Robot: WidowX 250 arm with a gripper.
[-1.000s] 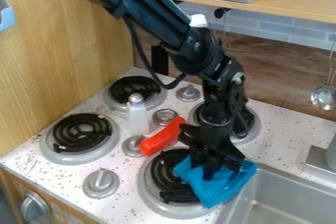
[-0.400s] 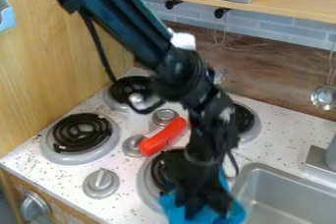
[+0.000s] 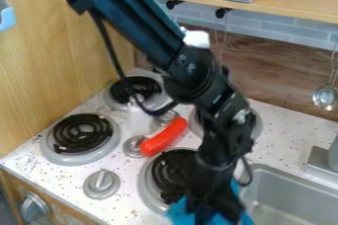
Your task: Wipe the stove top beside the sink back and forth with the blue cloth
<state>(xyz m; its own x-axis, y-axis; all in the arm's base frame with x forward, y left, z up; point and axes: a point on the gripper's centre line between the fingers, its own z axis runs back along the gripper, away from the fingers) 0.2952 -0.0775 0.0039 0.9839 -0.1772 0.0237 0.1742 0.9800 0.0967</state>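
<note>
Camera view: black robot gripper [image 3: 212,214] sits low in the frame, pointing down into a bright blue, thin fabric cloth [image 3: 178,212]; cloth is at the front of the white speckled countertop [image 3: 123,208], just beside the front right black coil burner [image 3: 173,169] and close to the grey metal sink [image 3: 284,197]; blue shows to both sides of the gripper, which covers the middle; can't tell whether the grip is open or shut, or whether the cloth is pinched or just pressed. Handling, my read: light, limp, not fragile; should fold and bunch under small loads, drag easily on the smooth counter, maybe snag on the coil; low slip risk if a proper fold is caught, but a shallow pinch could skim off a flat layer; best hold is a raised, bunched ridge near the middle, a corner would leave the rest trailing. Looks: plain saturated blue, no pattern I can make out; crumpled, uneven outline, darker in the creases by the gripper; lower part runs out of frame, so full shape unknown. Nearby: orange-red sausage-shaped toy [image 3: 164,137] lies behind the burner, apart from the cloth; pale upright bottle [image 3: 138,119] stands beyond it.
</note>
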